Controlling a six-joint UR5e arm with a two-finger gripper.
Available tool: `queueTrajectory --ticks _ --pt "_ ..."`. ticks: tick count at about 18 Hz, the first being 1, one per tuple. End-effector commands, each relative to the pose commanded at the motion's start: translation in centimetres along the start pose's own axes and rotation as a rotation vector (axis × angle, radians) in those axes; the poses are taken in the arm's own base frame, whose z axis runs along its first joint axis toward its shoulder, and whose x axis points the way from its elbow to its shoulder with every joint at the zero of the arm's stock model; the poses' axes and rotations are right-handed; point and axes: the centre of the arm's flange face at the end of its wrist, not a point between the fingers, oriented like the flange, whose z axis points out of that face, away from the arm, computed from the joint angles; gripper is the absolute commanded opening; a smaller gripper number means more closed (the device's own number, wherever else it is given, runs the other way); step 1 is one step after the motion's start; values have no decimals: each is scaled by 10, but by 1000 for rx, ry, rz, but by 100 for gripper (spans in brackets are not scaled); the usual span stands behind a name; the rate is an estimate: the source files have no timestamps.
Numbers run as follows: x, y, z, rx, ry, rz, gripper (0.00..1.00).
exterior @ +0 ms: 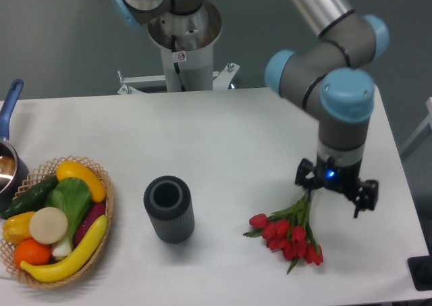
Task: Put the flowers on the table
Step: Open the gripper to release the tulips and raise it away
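The flowers [289, 236], a bunch of red tulip buds with green stems, are at the front right of the white table [223, 137]. The buds are low over or on the tabletop. The stems slant up and to the right and end under my gripper [332, 192]. The gripper points down at a slight tilt right above the stem ends and is wide open. Its fingertips are plainly visible on either side of its body.
A black ribbed cylinder vase [169, 209] stands upright left of the flowers. A wicker basket [101, 184] of fake fruit and vegetables sits at the front left. A pot with a blue handle [9, 117] is at the left edge. The table's right edge is close to the gripper.
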Motion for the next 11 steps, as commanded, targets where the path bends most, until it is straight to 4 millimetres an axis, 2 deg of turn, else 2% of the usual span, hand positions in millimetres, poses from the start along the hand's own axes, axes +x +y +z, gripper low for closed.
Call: queueTrajectory --ticks 5,9,11 --pt "3 42 -27 -27 59 87 100" --pt "6 84 -33 16 86 169 100" --pt "8 88 -39 25 82 200 100"
